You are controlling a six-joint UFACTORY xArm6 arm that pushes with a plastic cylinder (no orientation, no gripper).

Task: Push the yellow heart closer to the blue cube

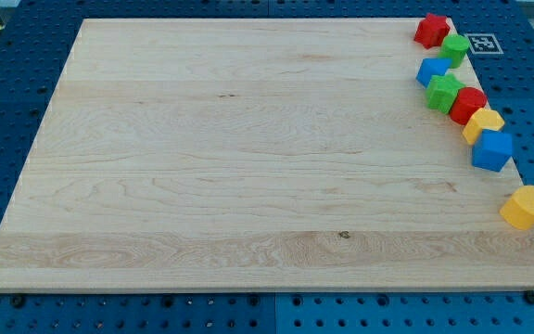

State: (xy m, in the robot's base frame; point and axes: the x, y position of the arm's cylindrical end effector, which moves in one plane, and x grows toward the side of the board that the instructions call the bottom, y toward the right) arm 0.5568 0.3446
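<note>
Yellow heart (523, 207) near blue cube (492, 150), wooden board (248, 158)

No readable text; only a fiducial marker (483, 43).

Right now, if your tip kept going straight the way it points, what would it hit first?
I can't say: my tip isn't in this view. The yellow heart lies just below the blue cube, apart from it.

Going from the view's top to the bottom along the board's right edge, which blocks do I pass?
Red block → green block → blue block → green block → red block → yellow block → blue cube → yellow heart. My tip is not in view.
</note>
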